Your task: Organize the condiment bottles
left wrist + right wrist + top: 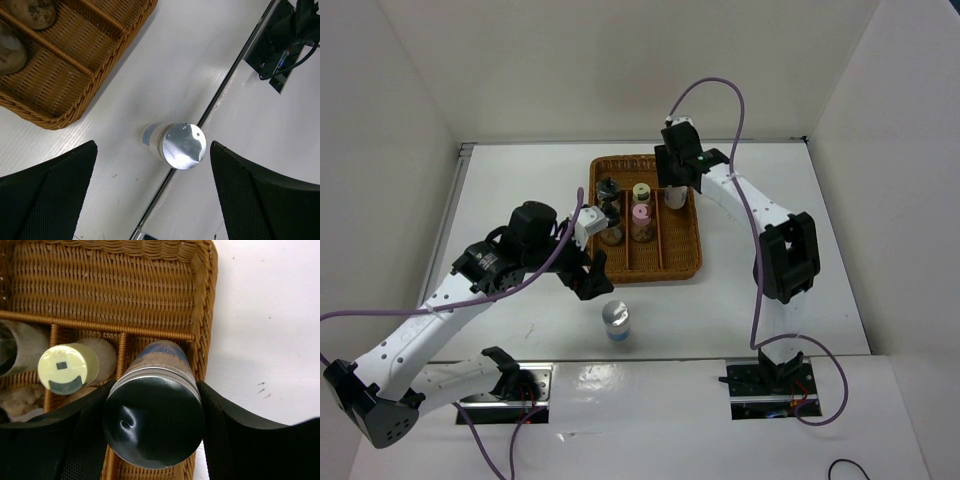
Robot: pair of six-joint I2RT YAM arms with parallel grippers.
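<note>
A brown wicker tray (685, 262) holds a black-capped jar (608, 188), a pale yellow-capped jar (641, 190), a pink-capped jar (640, 213) and another jar (612, 234) partly hidden by my left arm. My right gripper (675, 186) is shut on a silver-capped jar (154, 422) over the tray's right compartment (150, 295); the yellow cap (62, 368) is beside it. A second silver-capped jar (616, 320) stands on the table in front of the tray. My left gripper (592, 278) hovers above it, open, with the jar (182, 146) between the fingers (55, 185) and apart from them.
The tray's near corner (55, 117) lies left of the loose jar. The table's near edge runs in front of that jar. The arms' black base plates (765, 385) sit at the near edge. White walls enclose the table on three sides.
</note>
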